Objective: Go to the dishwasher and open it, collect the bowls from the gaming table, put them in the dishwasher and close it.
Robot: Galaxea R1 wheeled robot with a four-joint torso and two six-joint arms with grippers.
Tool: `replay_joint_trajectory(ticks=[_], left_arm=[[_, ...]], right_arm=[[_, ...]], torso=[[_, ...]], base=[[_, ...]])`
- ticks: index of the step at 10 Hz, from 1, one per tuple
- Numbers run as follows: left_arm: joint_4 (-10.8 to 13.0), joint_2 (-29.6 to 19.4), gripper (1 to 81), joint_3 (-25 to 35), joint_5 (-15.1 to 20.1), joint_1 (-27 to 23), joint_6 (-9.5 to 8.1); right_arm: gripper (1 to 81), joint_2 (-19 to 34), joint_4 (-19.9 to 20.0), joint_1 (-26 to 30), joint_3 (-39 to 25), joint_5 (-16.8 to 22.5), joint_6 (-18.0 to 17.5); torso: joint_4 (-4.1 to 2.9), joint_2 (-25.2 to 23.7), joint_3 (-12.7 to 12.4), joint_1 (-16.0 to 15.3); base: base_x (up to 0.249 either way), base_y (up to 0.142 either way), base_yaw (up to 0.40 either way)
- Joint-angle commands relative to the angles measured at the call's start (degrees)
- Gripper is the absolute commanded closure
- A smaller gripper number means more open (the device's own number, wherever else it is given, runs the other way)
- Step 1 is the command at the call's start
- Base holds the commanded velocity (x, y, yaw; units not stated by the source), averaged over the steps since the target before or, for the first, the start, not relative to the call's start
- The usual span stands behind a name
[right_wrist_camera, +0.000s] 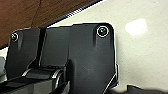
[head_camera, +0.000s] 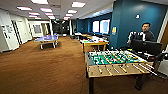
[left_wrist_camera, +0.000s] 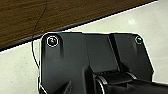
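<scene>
Item: open office hall, brown carpet (head_camera: 37, 70), robot in transit.

Football table (head_camera: 116, 62): green field, rods with handles, near right of the hall. Not a task thing.

Long bench (head_camera: 96, 43): pale top, yellowish edge, beyond the football table; probably the gaming table. Small things sit on it, too blurred to call bowls.

Blue ping-pong table (head_camera: 47, 38): far left-centre.

Person (head_camera: 145, 33): behind a dark monitor (head_camera: 147, 47), right side.

Dishwasher: cannot be made out.

End effectors: state cannot be told; the wrist views give dark robot plate, carpet and pale flooring.

Handling judgement: drive slowly, keeping well off the football table's near left corner and protruding rods.

Open room: wide carpet lane left of the football table, running toward the far doors.
</scene>
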State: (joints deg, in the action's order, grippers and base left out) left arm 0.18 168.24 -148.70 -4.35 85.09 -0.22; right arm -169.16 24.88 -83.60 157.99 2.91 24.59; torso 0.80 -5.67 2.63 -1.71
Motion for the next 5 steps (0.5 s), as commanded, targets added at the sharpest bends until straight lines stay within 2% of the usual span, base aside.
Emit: replay_joint_trajectory(ticks=[1, 5], left_arm=[[-0.3, -0.7, 1.0, 0.1, 2.7, -3.5, -0.22], [-0.3, -0.7, 1.0, 0.1, 2.7, -3.5, -0.22]], right_arm=[[1.0, 0.5, 0.1, 3.8, 0.3, 3.3, 0.1], [1.0, 0.5, 0.1, 3.8, 0.3, 3.3, 0.1]], torso=[[0.0, 0.0, 0.0, 0.0], [0.0, 0.0, 0.0, 0.0]], base=[[0.119, 0.072, 0.0], [0.116, 0.079, 0.0]])
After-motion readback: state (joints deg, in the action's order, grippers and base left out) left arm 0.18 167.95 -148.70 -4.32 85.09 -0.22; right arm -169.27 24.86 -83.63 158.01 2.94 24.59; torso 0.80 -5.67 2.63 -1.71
